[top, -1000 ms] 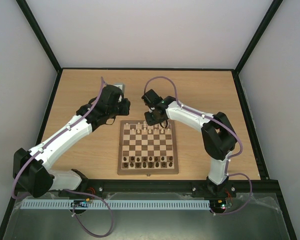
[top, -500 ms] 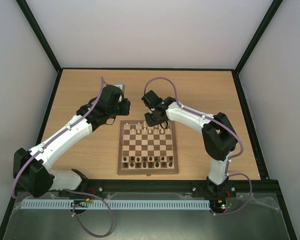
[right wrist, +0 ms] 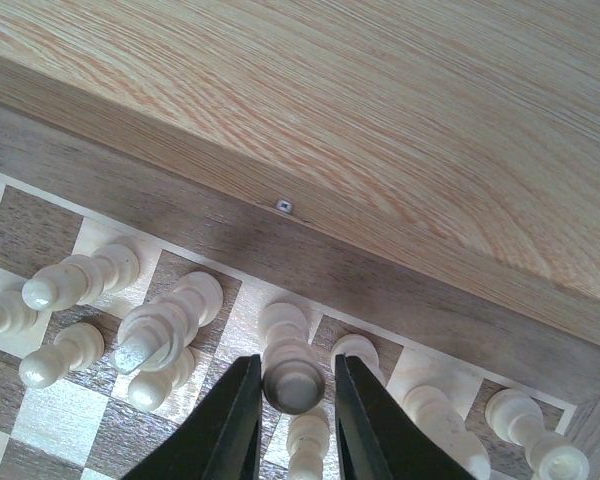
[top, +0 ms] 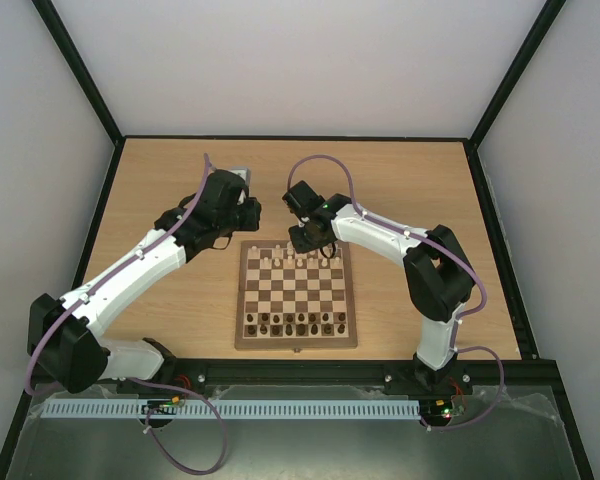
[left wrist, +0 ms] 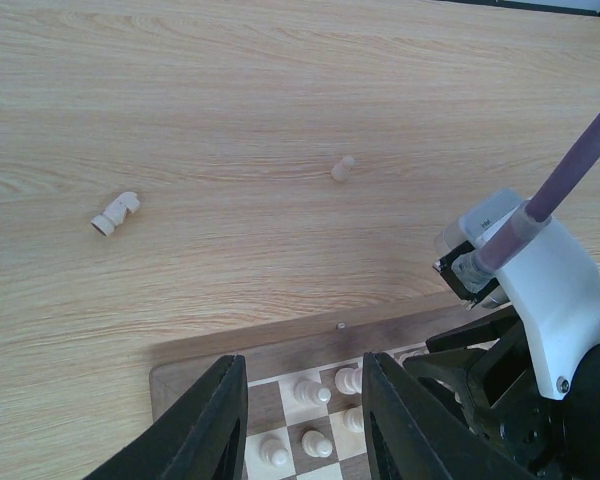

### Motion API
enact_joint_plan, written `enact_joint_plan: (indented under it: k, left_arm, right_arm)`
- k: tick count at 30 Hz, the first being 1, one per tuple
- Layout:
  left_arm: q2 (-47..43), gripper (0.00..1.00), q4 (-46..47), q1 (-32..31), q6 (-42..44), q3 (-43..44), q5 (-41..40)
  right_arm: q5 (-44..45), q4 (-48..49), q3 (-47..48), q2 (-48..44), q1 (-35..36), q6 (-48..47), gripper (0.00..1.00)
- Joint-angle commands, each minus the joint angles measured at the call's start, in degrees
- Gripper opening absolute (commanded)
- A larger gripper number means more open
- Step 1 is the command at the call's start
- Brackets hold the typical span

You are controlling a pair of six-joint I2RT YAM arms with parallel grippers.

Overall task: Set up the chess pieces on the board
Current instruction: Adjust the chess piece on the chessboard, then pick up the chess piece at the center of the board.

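The board (top: 296, 341) lies between the two arms, with pale chess pieces (top: 300, 261) in its far rows and dark ones (top: 295, 322) in its near rows. My right gripper (top: 308, 240) hangs low over the far back row. In its wrist view the fingers (right wrist: 238, 420) straddle an upright pale piece (right wrist: 292, 380) that stands on a square; a thin gap shows on the right side, so the gripper (right wrist: 293, 362) is narrowly open. My left gripper (left wrist: 302, 365) hovers open and empty above the board's far left corner (left wrist: 195, 360).
Two loose pale pieces rest on the tabletop beyond the board: one lying on its side (left wrist: 115, 212) and one small pawn (left wrist: 342, 168). The right arm's wrist (left wrist: 540, 300) crowds the space just right of my left gripper. Black frame rails edge the table.
The right gripper's jaws have parted slightly around the pale piece on the back row. Both arms have stayed almost still.
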Motion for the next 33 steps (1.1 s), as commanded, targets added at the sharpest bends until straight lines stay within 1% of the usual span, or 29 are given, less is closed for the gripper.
enact_joint_plan:
  k: [1, 3, 7, 12, 14, 20, 22, 25, 30, 33]
  left_arm:
    - [0.72, 0.35, 0.85, 0.04, 0.32, 0.48, 0.09]
    - [0.82, 0.35, 0.79, 0.07, 0.3, 0.51, 0.09]
    - [1.12, 0.35, 0.91, 0.02, 0.3, 0.6, -0.08]
    - [1.51, 0.36, 0.98, 0.08, 0.26, 0.6, -0.47]
    - [1.7, 0.37, 0.94, 0.08, 0.13, 0.61, -0.92]
    - [2.66, 0.39, 0.93, 0.2, 0.12, 0.79, -2.0]
    - [3.18, 0.4, 1.0, 0.25, 0.02, 0.82, -2.25]
    - [4.68, 0.47, 1.54, 0.38, -0.13, 1.49, -2.34]
    - [10.76, 0.5, 1.45, 0.35, 0.27, 5.75, -0.98]
    - [14.5, 0.53, 2.29, 1.11, 0.65, 7.91, -0.55]
  right_arm:
    - [-0.13, -2.75, -0.14, -0.98, 0.36, -0.63, 0.23]
    - [-0.63, -2.67, -0.14, -1.27, 0.37, -0.64, 0.23]
    - [-2.05, -2.0, -0.15, -2.32, 0.43, -0.64, 0.27]
    - [-2.5, -1.54, -0.32, -4.12, 0.42, -0.5, 0.37]
    - [-1.71, -0.87, -0.98, -5.69, 0.44, -0.13, 0.44]
    - [4.3, 2.23, -3.15, -12.21, 0.08, 1.79, 0.55]
    - [5.08, 3.25, -3.89, -14.1, -0.56, 2.38, 0.56]
    - [5.83, 4.17, -5.04, -15.91, -1.9, 3.29, 0.56]
    - [5.15, 5.96, -8.02, -18.92, -4.85, 4.45, 0.59]
    - [5.3, 6.07, -8.69, -19.89, -6.06, 4.74, 0.59]
